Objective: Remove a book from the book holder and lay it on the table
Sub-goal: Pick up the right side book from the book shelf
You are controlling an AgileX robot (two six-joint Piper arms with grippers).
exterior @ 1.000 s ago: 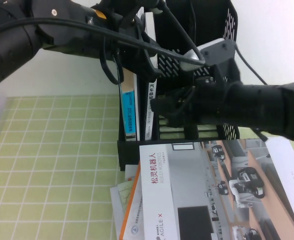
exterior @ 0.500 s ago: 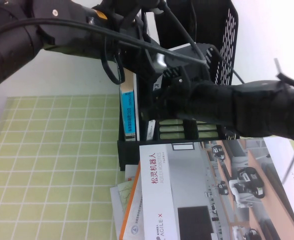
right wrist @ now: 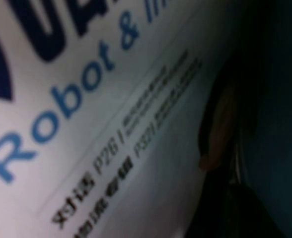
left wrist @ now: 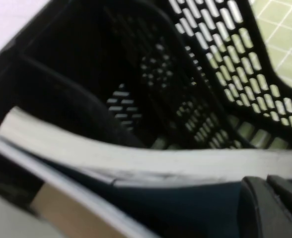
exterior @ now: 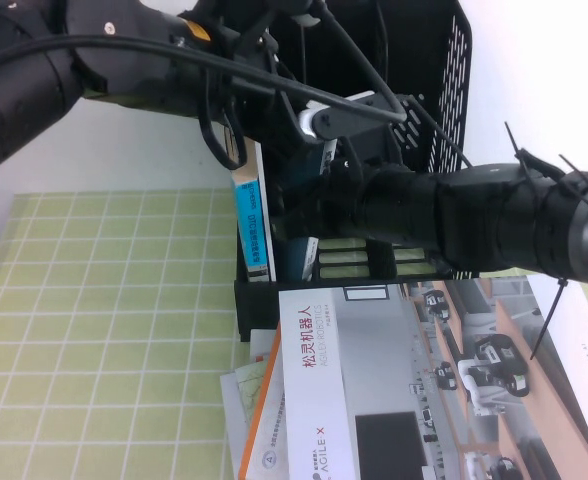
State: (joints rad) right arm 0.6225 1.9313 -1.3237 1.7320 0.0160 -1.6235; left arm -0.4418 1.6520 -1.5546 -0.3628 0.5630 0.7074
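High view: the table wears a light green and yellow checked cloth with white grid lines, and a plain white wall rises behind its far edge. At the middle of that far edge stands the book holder, a tall black plastic rack with slotted sides and upright compartments. In front of it, running to the table's near edge, a grey-white brochure with robot photos and red Chinese lettering lies flat on top of some loose papers, one with an orange border.

The book is upright inside the holder, in a compartment on the rack's left side. Only a strip of its dark teal back shows below the right arm. From the left wrist view its pale top edge and dark teal cover run across the compartment. Just beside it, toward the table's left edge, stands a thick blue-spined book with tan page edges.

The right gripper is pushed into the holder from the right, at the book's middle. Its wrist view is filled by a white printed cover with blue lettering, very close, and whether it is open or closed cannot be told. The left gripper hangs over the top of the holder above the same compartments. It is closed.
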